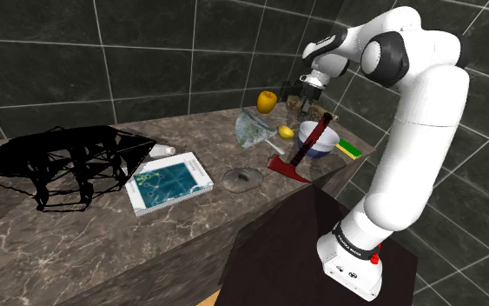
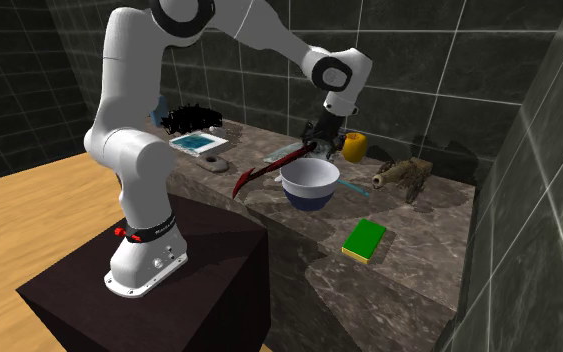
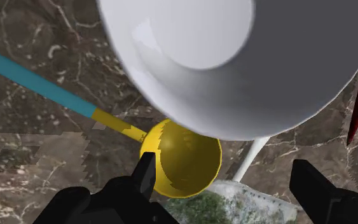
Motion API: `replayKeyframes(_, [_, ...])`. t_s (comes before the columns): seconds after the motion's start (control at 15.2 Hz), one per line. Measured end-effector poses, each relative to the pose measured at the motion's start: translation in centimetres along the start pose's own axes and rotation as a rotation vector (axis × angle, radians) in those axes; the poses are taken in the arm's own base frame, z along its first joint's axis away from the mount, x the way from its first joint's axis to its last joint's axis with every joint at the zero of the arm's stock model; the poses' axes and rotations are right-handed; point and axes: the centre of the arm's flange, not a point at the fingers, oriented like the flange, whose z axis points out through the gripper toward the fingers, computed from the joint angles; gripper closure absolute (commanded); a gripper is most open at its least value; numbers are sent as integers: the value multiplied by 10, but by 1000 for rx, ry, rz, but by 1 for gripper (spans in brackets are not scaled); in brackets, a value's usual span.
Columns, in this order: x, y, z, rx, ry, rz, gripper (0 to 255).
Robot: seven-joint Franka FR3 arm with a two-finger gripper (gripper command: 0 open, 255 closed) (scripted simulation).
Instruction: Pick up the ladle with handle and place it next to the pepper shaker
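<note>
My fingers (image 3: 144, 181) stand wide apart with nothing gripped, pointing down at the dark marbled surface (image 1: 103, 235) just beside the white bowl (image 3: 234, 57). The ladle (image 3: 180, 159) lies flat there. Its yellow cup sits in the gap between my fingers, hard by one of them and well apart from the other. Its handle is yellow at the neck, then teal, and runs off along the surface beside the bowl. The bowl's rim hides the cup's far edge.

I judge the wide opening suits the cup, which is the broad part. But I sit off-centre over it, so closing here would likely push the ladle sideways rather than clasp it. A small sideways shift should come first, to straddle the cup or the slimmer neck.

The spot is crowded, and that explains my steep, close approach. The bowl stands tall right next to the ladle, and a dark red tool (image 1: 290, 161) appears propped on its rim. A careless lift could catch either.

I take the brown piece (image 2: 404, 176) lying on the surface beyond the bowl to be the pepper shaker, though I cannot be sure. If so, the carry is short, and the bowl is the thing to clear.
</note>
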Motion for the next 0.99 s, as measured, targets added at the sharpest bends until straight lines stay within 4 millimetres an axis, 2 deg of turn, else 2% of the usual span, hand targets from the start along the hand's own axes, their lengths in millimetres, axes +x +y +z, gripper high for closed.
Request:
replayKeyframes(0.4, [22, 73, 23, 57, 36, -66, 0])
replayKeyframes(0.59, [25, 83, 38, 64, 41, -75, 0])
replayKeyframes(0.86, [27, 81, 61, 66, 42, -76, 0])
replayKeyframes(0.99, [26, 81, 66, 66, 42, -76, 0])
